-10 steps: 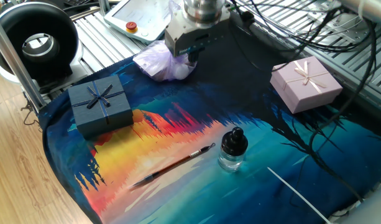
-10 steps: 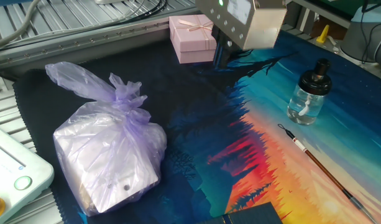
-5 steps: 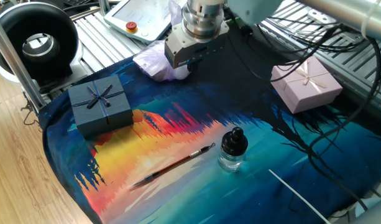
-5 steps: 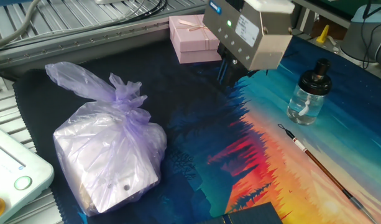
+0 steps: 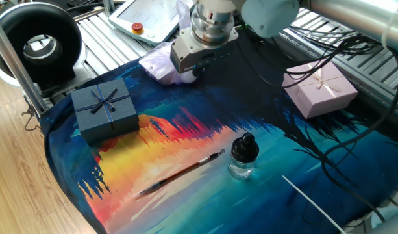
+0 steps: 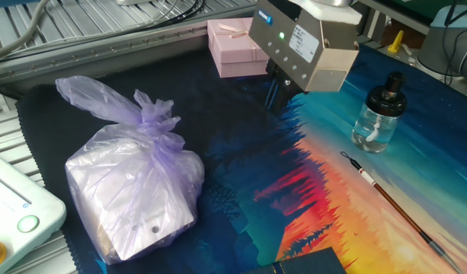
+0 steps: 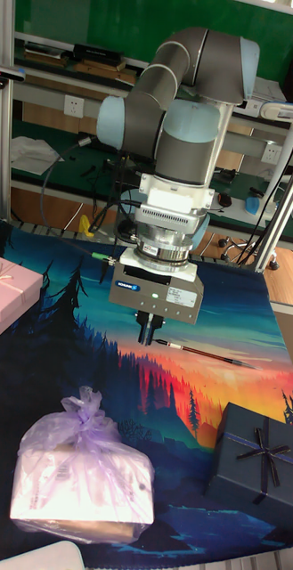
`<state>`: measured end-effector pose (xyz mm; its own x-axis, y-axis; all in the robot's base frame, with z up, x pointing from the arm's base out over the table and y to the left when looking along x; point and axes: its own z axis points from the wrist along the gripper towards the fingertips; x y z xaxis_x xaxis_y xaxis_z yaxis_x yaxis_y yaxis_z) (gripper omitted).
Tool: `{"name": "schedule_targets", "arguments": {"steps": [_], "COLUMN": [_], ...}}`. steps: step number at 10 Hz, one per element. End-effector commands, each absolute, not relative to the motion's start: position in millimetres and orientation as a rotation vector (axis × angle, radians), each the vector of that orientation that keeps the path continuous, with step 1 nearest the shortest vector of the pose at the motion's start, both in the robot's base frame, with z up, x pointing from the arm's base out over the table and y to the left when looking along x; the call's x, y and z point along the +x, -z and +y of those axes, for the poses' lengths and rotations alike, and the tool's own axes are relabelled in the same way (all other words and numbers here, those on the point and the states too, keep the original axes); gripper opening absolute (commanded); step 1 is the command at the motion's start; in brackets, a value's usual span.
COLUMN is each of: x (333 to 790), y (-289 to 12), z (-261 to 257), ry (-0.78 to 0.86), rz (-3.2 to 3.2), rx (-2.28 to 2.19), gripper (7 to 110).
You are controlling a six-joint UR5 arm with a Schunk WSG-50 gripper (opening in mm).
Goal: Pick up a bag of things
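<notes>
The bag of things (image 6: 134,190) is pale lilac, thin and wrinkly, with a twisted neck (image 6: 153,122), and lies on the dark edge of the painted mat. It also shows as the bag (image 7: 84,472) and, partly behind the gripper body, the bag (image 5: 161,65). My gripper (image 7: 148,331) hangs above the mat with its dark fingers close together and nothing between them. It stays clear of the bag, off to its side and higher, as the gripper (image 6: 276,95) shows. In one fixed view the gripper (image 5: 197,67) overlaps the bag's right end.
A pink box with a bow (image 6: 237,47) stands behind the gripper. A dark blue box with a bow (image 7: 262,459) sits near the bag. An ink bottle (image 6: 378,114) and a brush (image 6: 393,202) lie on the painted mat (image 5: 186,136). A white pendant (image 6: 16,209) borders the bag.
The gripper has come down a little and shifted slightly over the mat, with the arm swinging in behind it. The bag and boxes have not moved.
</notes>
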<state>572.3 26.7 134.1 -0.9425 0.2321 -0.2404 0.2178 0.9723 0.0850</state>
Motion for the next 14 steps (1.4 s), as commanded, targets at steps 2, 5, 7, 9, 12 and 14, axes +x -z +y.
{"name": "schedule_targets", "arguments": {"steps": [2, 5, 7, 9, 12, 14], "x": [591.9, 577.9, 567.3, 562.3, 563.7, 563.2], "y": [-155.6, -136.7, -125.2, -121.1, -118.5, -118.3], "z": [20.6, 17.7, 21.8, 24.7, 22.5, 21.9], "ry": [-0.135, -0.096, -0.093, -0.087, -0.028, -0.028], "rz": [2.849, 2.855, 2.860, 2.865, 2.842, 2.843], "rx": [0.303, 0.228, 0.204, 0.210, 0.192, 0.194], "gripper": [7, 7, 7, 7, 7, 7]}}
